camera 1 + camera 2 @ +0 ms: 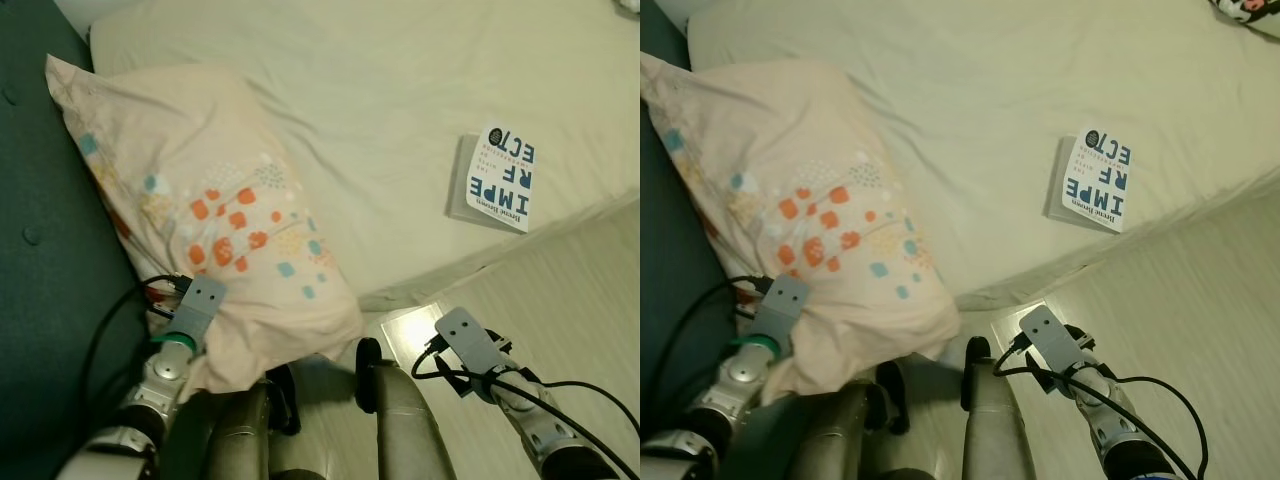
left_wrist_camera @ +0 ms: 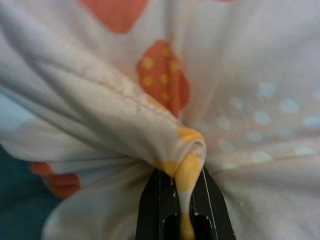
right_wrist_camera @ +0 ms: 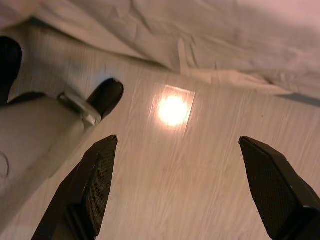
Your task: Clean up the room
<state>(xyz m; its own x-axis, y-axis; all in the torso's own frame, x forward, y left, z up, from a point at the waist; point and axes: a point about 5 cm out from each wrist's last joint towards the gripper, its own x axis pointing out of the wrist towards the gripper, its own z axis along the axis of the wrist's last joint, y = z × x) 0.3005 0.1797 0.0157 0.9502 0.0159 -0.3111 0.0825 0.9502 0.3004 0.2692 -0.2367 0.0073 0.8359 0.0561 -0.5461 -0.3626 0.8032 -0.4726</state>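
Observation:
A cream pillow (image 1: 215,215) with orange and blue spots lies at the bed's left side, overhanging the mattress edge. My left gripper (image 2: 184,187) is shut on a pinched fold of the pillow's cloth (image 2: 187,160); the left wrist (image 1: 195,310) sits at the pillow's near lower edge. A book (image 1: 500,178) with blue letters on a white cover rests on the sheet at the right. My right gripper (image 3: 180,190) hangs open over the pale wood floor (image 3: 200,165), with nothing between its fingers.
The bed (image 1: 380,110) with its cream sheet spans the upper part of the view. A dark teal padded headboard (image 1: 40,250) runs along the left. My own legs (image 1: 400,420) stand on the floor by the bed's near edge. A dark patterned item (image 1: 1250,12) lies at the far right.

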